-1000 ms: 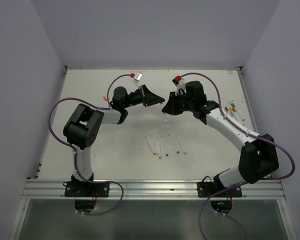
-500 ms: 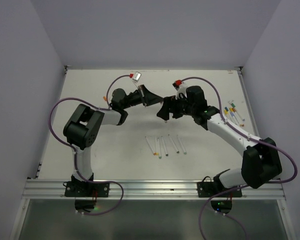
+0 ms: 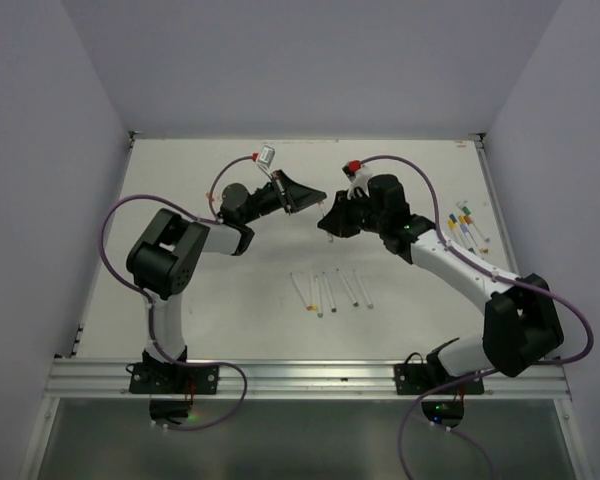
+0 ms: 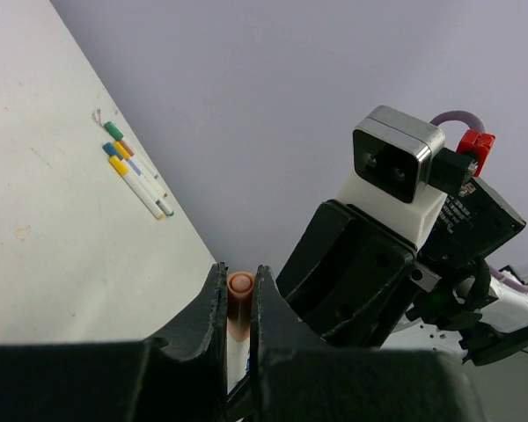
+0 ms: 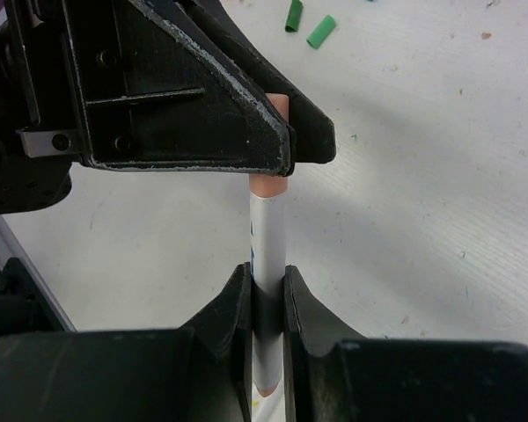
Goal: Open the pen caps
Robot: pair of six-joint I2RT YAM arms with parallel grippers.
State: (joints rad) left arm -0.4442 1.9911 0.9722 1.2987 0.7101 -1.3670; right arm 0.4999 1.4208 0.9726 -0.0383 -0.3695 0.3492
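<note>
Top external: left gripper (image 3: 302, 196) and right gripper (image 3: 332, 216) meet above the table (image 3: 170, 170); loose pens (image 3: 329, 291) lie nearer the bases.
Left wrist: jaws pinch the orange cap (image 4: 240, 299).
Right wrist: jaws clamp the white pen barrel (image 5: 267, 237), its capped end between the left fingers.

Most of orange cap (image 5: 268, 185) hidden in left gripper (image 4: 240, 281) — pen barrel (image 5: 267, 237) partly behind right gripper (image 5: 267, 271), far pens (image 3: 465, 222) indistinct
</note>
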